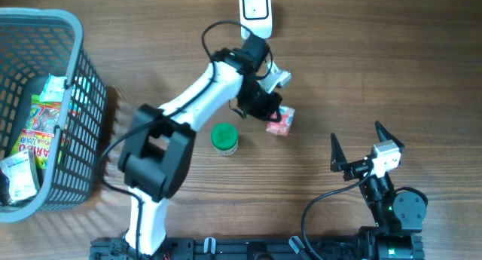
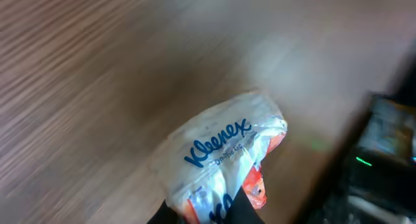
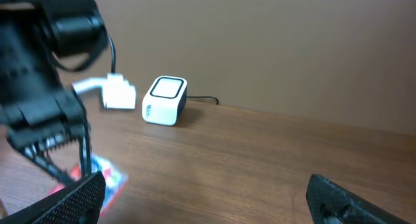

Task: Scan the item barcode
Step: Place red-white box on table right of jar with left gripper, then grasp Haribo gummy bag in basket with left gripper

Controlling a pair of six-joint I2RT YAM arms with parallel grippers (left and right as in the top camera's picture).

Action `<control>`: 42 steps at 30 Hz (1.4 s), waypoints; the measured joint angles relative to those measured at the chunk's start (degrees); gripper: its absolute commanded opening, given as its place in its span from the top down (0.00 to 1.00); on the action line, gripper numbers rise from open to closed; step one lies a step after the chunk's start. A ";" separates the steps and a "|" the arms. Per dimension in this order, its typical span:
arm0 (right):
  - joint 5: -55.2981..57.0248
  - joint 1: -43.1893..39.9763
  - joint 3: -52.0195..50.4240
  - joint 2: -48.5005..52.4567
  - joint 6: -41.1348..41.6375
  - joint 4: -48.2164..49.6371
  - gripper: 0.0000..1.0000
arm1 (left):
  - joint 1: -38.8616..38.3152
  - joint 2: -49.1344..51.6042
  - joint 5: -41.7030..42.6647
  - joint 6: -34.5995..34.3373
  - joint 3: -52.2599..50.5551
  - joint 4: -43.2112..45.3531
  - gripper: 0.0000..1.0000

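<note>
At the left edge of the desk (image 1: 392, 49) stands a grey basket (image 1: 83, 87) with several packets inside. From the near edge the left arm reaches out toward the middle of the desk. Its left gripper (image 1: 267, 113) is closed narrow on a tissue pack (image 2: 224, 152), pinching it at one end. In the left wrist view the pack's long axis runs away from the fingers, with the printed brand name facing that camera. No barcode shows in any view. The pack is lifted clear of the desk.

Near the pack, on the side toward the left edge and a little toward the near edge, is a jar with a green lid (image 1: 224, 138), apart from the gripper.

The scanner (image 1: 256, 5) sits at the far edge, almost straight beyond the held pack, with bare desk between them. The pack probably will be set back down on the desk near the jar.

Near the right near corner the right gripper (image 1: 356, 132) is spread wide and empty, well apart from pack and scanner. The left arm is plainly the nearer one.
</note>
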 measured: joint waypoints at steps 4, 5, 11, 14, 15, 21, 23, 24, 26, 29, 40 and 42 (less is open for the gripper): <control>0.00 0.00 0.00 0.00 0.00 -0.02 0.00 | -4.17 0.24 -20.28 -7.04 0.00 -0.37 0.47; 0.00 0.00 0.00 0.00 0.00 -0.02 0.00 | -5.05 0.24 -22.69 -7.63 0.00 -0.35 0.00; 0.02 0.00 0.00 0.00 0.00 0.00 0.00 | -8.20 -0.66 -29.46 -8.85 4.98 -8.33 0.00; 0.00 0.00 0.00 0.00 0.00 0.00 0.01 | -6.34 -5.51 -30.67 -8.81 18.49 -16.37 0.00; 0.00 0.00 0.00 0.00 0.00 -0.02 0.00 | -4.39 -8.72 -32.22 -9.31 24.50 -18.93 0.00; 0.00 0.00 0.00 0.00 0.00 0.00 0.00 | 24.13 -28.96 -49.86 -41.27 33.77 -31.15 0.00; 0.02 0.00 0.00 0.00 0.00 0.00 0.00 | 37.44 -30.32 -52.02 -56.28 33.73 -39.78 0.00; 0.00 0.00 0.00 0.00 0.00 0.00 0.00 | 43.30 -30.34 -53.05 -62.90 33.73 -41.81 0.00; 0.00 0.00 0.00 0.00 0.00 -0.02 0.00 | 52.17 -30.16 -52.30 -70.40 32.57 -43.08 0.00; 0.02 0.00 0.00 0.00 0.00 -0.02 0.01 | 60.83 -29.22 -51.41 -78.90 28.59 -43.23 0.00; 0.02 0.00 0.00 0.00 0.00 0.00 0.00 | 66.07 -13.77 -50.34 -105.26 13.46 -33.53 0.00; 0.02 0.00 0.00 0.00 0.00 0.00 0.01 | 66.07 -7.87 -50.34 -106.07 12.74 -30.93 0.00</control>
